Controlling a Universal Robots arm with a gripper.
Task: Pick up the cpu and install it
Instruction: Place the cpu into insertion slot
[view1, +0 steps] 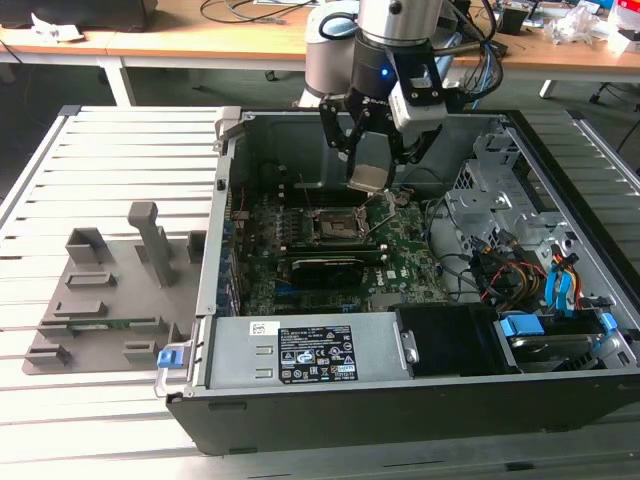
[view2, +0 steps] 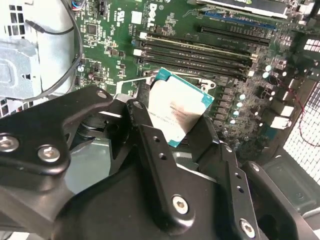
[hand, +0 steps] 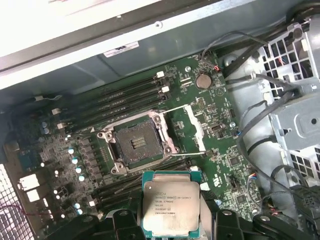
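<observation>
My gripper (view1: 368, 158) hangs inside the open computer case (view1: 225, 200), shut on the cpu (view1: 368, 178), a flat square chip with a silvery top and a thin teal-green rim. In both wrist views the cpu (view2: 177, 107) (hand: 171, 202) sits clamped by its edges between the black fingers (view2: 150, 137) (hand: 226, 220). It is held above the green motherboard (hand: 215, 145), a short way to one side of the black socket (hand: 135, 144) (view1: 333, 226). The socket's metal cover (hand: 194, 127) is swung open, showing the contact field.
Long memory slots (hand: 125, 100) run beside the socket, with a black expansion card (view1: 325, 270) nearer the case front. A metal drive cage (view1: 500, 195) and loose cables (view1: 520, 270) crowd the exterior view's right. A grey parts fixture (view1: 100, 300) lies on the slatted table at that view's left.
</observation>
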